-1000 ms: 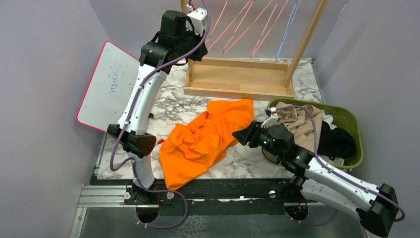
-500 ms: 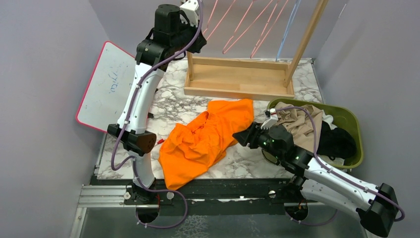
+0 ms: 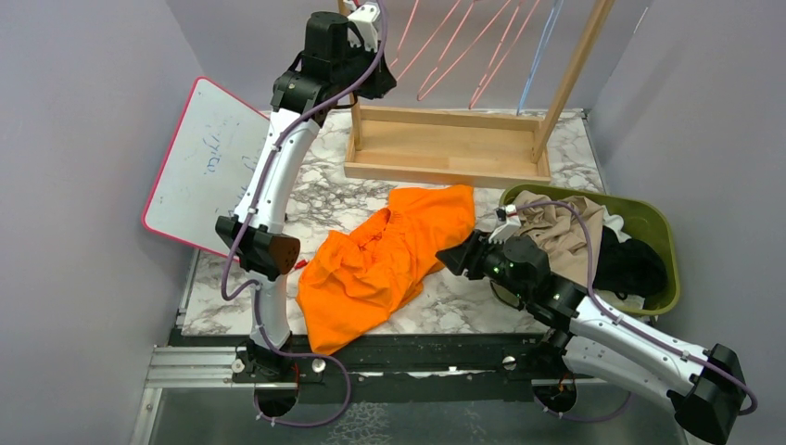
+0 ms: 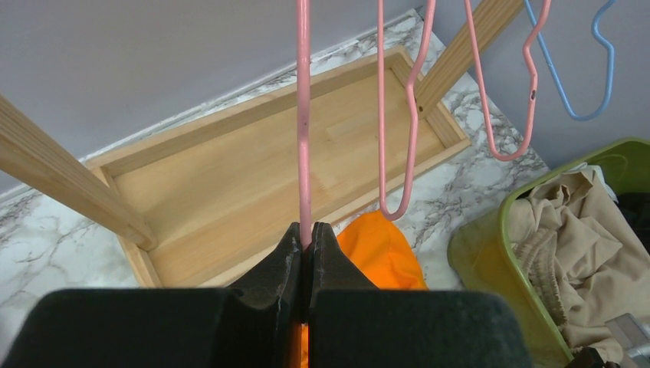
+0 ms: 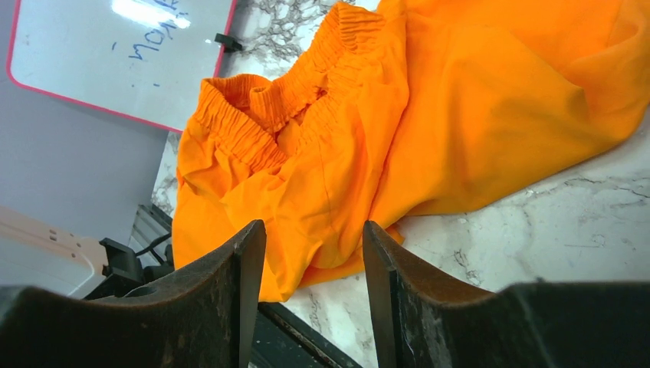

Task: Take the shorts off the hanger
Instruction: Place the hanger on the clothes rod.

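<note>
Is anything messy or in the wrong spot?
Yes. The orange shorts lie crumpled on the marble table, while the tan shorts and black shorts sit in the green bin. Also, the whiteboard sticks out askew past the table's left edge.

The left arm (image 3: 269, 176) rises from 7 o'clock and stretches high toward 12 o'clock. The left pincer (image 4: 306, 236) is pinched tight on a pink hanger (image 4: 303, 115). The right arm (image 3: 612, 329) lies low at 4 o'clock, pointing toward 10 o'clock. The right pincer (image 5: 313, 230) has its jaws parted and holds nothing.
</note>
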